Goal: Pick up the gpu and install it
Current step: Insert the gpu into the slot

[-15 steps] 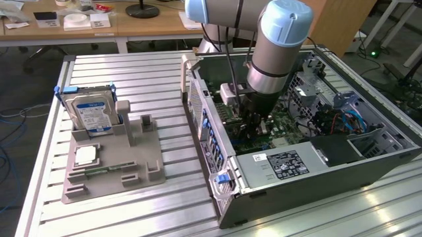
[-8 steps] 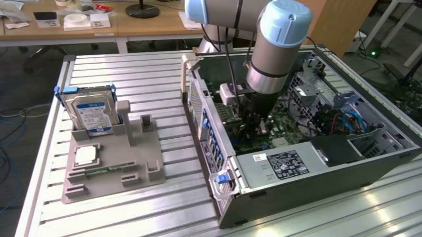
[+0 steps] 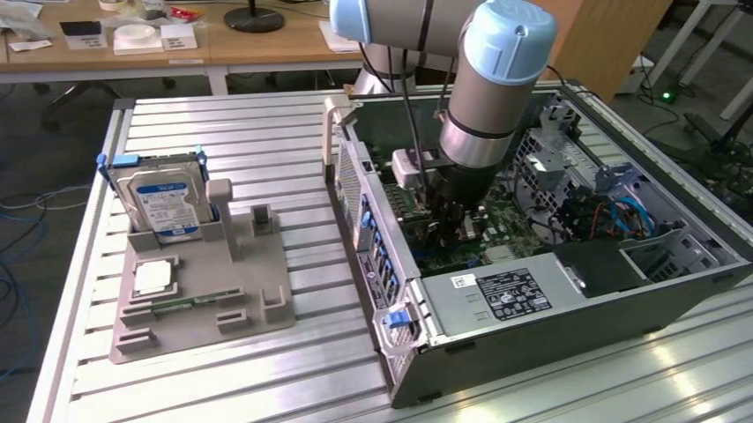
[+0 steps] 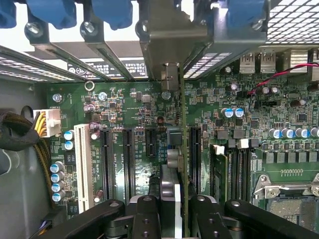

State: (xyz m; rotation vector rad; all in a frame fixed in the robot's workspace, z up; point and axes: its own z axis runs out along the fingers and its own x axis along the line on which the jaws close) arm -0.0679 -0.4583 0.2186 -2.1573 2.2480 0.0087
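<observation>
GPU (image 4: 182, 149), gripped edge-on by the pincer (image 4: 172, 206), stands between black motherboard slots (image 4: 128, 159), little room beside.

I work over a ribbed aluminium tabletop (image 3: 235, 132) that shines where light strikes its slats. Behind the tabletop stand wooden desks (image 3: 224, 48) carrying small boxes, a roll of tape (image 3: 136, 33) and the round black base of a lamp (image 3: 254, 18). Beyond the tabletop's far corner rises a wooden cabinet panel (image 3: 606, 40). Beside the tabletop, on the exterior view's left, the grey floor (image 3: 35, 159) holds loose blue cables (image 3: 14, 291). Past the cabinet a green light (image 3: 668, 94) glows near the floor.
</observation>
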